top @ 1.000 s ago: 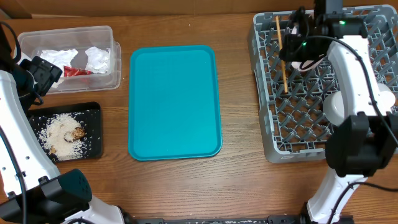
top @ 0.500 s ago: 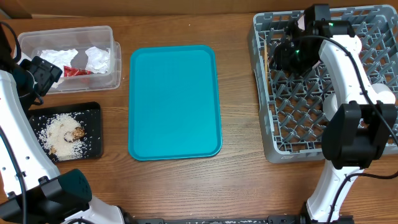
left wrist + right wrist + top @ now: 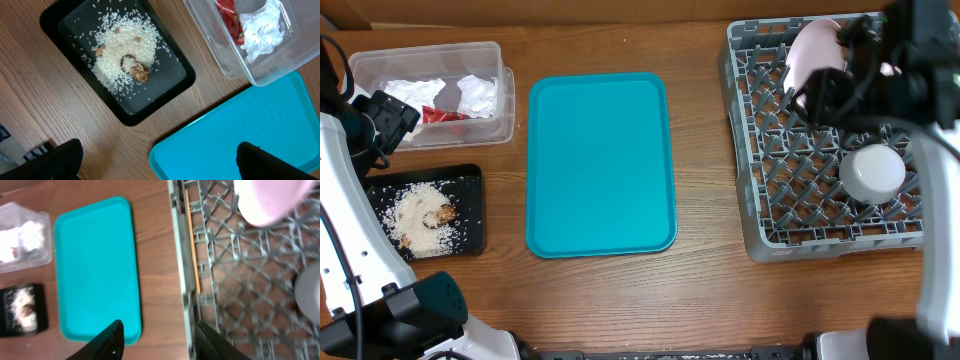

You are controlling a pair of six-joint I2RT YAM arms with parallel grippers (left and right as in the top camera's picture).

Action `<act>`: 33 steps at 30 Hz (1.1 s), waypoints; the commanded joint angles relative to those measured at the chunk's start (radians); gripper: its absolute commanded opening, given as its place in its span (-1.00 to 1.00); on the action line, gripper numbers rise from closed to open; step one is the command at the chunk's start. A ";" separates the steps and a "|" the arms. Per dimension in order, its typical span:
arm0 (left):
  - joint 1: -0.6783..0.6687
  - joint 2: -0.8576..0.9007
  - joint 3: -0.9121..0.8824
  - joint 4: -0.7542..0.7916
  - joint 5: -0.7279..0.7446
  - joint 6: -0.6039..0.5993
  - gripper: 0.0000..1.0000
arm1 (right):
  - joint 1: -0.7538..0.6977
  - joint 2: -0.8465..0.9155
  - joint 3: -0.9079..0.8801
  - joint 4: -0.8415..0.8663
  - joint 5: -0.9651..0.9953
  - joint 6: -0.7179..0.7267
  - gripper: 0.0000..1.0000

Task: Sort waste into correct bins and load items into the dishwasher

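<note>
The clear tub (image 3: pixel 502 105) at the back left holds crumpled white napkins (image 3: pixel 475 93) and a red scrap (image 3: pixel 438 115). The tub (image 3: pixel 235 70), napkins (image 3: pixel 266 30) and scrap (image 3: pixel 229 14) also show in the left wrist view. The black tray (image 3: pixel 472 185) holds rice and brown bits (image 3: pixel 131 60). The grey dish rack (image 3: pixel 760 200) at the right holds a pale round plate (image 3: pixel 813 52) and a white round upturned dish (image 3: pixel 873 172). My left gripper (image 3: pixel 160 165) is open and empty, high over the table. My right gripper (image 3: pixel 162 342) is open and empty over the rack's left edge.
A bare teal tray (image 3: pixel 600 165) lies in the middle and also shows in the right wrist view (image 3: pixel 95 265). A thin wooden stick (image 3: pixel 192 245) lies in the rack along its left wall. My right arm (image 3: pixel 910 70) is blurred above the rack's back right.
My right arm has swung from the rack's back left to the right and risen, uncovering the pale plate and the white dish. The wooden stick is left by the rack's left wall. The left arm is still.
</note>
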 commanded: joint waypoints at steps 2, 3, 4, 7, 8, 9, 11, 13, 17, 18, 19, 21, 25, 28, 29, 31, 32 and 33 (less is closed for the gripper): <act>0.005 0.006 -0.005 0.002 -0.012 0.011 1.00 | 0.003 -0.143 -0.047 -0.082 0.003 0.025 -0.08; 0.005 0.006 -0.005 0.002 -0.012 0.012 1.00 | 0.003 -0.186 -0.075 -0.093 0.004 0.024 -0.08; 0.005 0.006 -0.005 0.002 -0.012 0.012 1.00 | 0.003 -0.230 -0.109 -0.097 0.003 0.017 -0.09; 0.005 0.006 -0.005 0.002 -0.012 0.011 1.00 | 0.003 -0.393 -0.241 -0.081 0.005 0.019 -0.07; 0.005 0.006 -0.005 0.002 -0.012 0.011 0.99 | 0.003 -0.482 -0.314 -0.064 0.003 0.026 -0.06; 0.005 0.006 -0.005 0.002 -0.012 0.011 0.99 | 0.003 -0.525 -0.348 -0.053 0.003 0.031 0.00; 0.005 0.006 -0.005 0.002 -0.012 0.012 1.00 | 0.003 -0.626 -0.425 -0.027 0.003 0.033 1.00; 0.005 0.006 -0.005 0.002 -0.012 0.011 0.99 | 0.003 -0.700 -0.475 -0.021 0.003 0.033 1.00; 0.005 0.006 -0.005 0.002 -0.012 0.011 1.00 | 0.003 -0.791 -0.519 -0.048 0.003 0.034 1.00; 0.005 0.006 -0.005 0.002 -0.012 0.012 1.00 | 0.003 -0.799 -0.518 -0.056 0.003 0.033 1.00; 0.005 0.006 -0.005 0.002 -0.012 0.012 0.99 | 0.003 -0.804 -0.518 -0.064 0.003 0.033 1.00; 0.005 0.006 -0.005 0.002 -0.012 0.011 0.99 | 0.003 -0.805 -0.518 -0.079 0.003 0.033 1.00; 0.005 0.006 -0.005 0.002 -0.012 0.011 1.00 | 0.003 -0.803 -0.519 -0.078 0.003 0.033 1.00; 0.005 0.006 -0.005 0.002 -0.012 0.012 1.00 | 0.003 -0.803 -0.519 -0.079 0.003 0.033 1.00; 0.005 0.006 -0.005 0.002 -0.012 0.011 0.99 | 0.003 -0.803 -0.519 -0.078 0.009 0.027 1.00; 0.005 0.006 -0.005 0.002 -0.012 0.012 1.00 | 0.003 -0.803 -0.519 -0.079 0.052 0.013 1.00; 0.005 0.006 -0.005 0.002 -0.012 0.011 1.00 | 0.003 -0.803 -0.519 -0.079 0.066 0.013 1.00; 0.005 0.006 -0.005 0.002 -0.012 0.011 1.00 | 0.003 -0.803 -0.519 -0.078 0.071 0.003 1.00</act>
